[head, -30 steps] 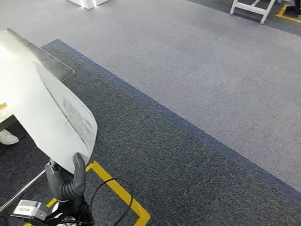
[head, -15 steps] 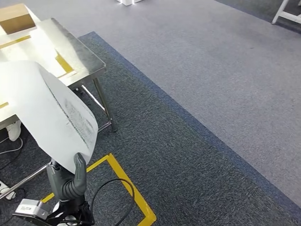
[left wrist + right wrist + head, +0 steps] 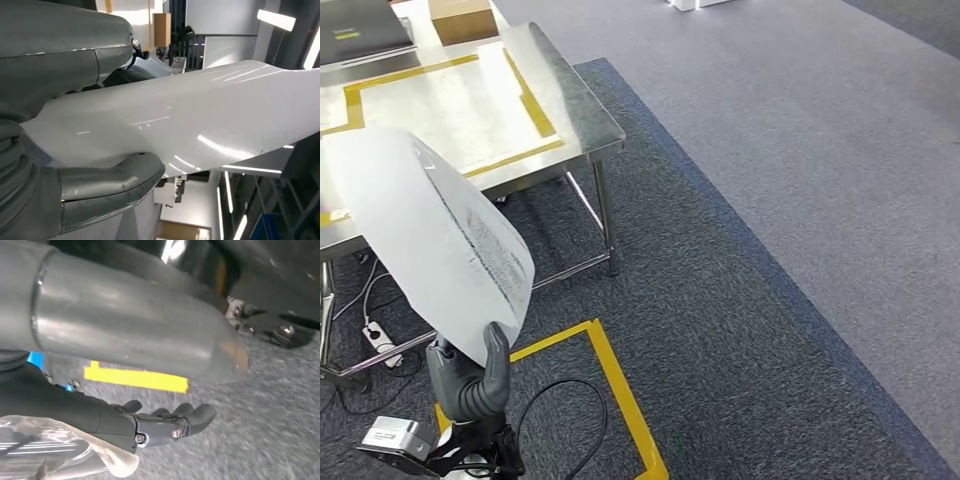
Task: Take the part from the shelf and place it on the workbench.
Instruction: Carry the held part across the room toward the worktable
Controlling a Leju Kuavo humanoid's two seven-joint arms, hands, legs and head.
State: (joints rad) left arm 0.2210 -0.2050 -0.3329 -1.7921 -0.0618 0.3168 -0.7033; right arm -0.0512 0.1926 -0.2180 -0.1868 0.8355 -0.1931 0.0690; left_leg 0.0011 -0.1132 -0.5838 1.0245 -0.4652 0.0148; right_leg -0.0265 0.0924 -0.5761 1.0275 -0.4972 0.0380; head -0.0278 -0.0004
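The part (image 3: 433, 235) is a large, thin white sheet-like panel with a smooth glossy face, a curved outline and a band of dark grey speckling along one side. It stands tilted, its lower tip gripped by the left robot hand (image 3: 471, 385) at 7 o'clock in the head view. Its upper end reaches toward 10 o'clock, overlapping the near edge of the steel bench (image 3: 569, 100).

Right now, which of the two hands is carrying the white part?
The left hand: its fingers grip the lower edge of the white part. The right hand hangs near the carpet floor, holding nothing.
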